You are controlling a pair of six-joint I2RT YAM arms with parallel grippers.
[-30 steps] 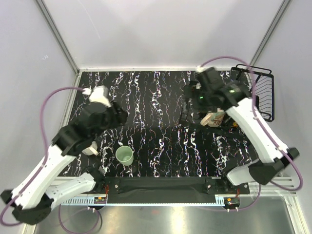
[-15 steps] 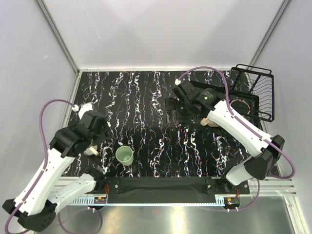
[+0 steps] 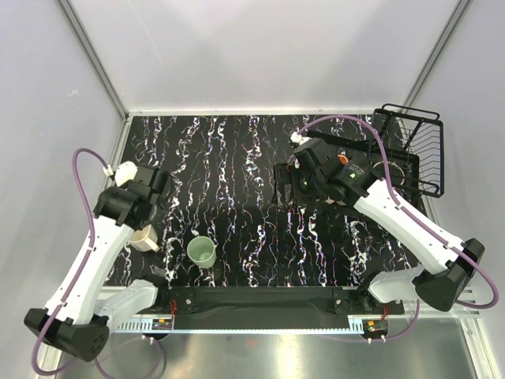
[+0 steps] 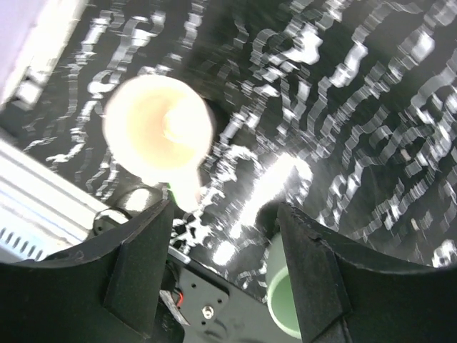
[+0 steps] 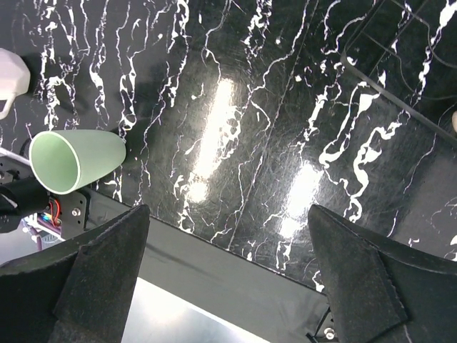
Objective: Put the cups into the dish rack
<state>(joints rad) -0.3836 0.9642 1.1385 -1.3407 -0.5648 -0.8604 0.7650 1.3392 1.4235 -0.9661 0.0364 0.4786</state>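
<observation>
A pale mint-green cup stands upright near the table's front edge, left of centre. A cream-beige cup stands at the front left, partly under my left arm. The left gripper hovers just above and behind it, open and empty. In the left wrist view the cream cup is blurred ahead of the left gripper, and the mint cup sits by the right finger. The right gripper hangs wide open and empty over mid-table; its view shows the mint cup far left. The black wire dish rack stands far right.
The rack's wire edge crosses the top right of the right wrist view. Grey walls close the table on the left, back and right. A black bar and the arm bases run along the near edge.
The left arm has drawn back toward the front left, nearer the cream cup. The right gripper has swung left away from the rack. A pale cup seen under it earlier is now hidden.
</observation>
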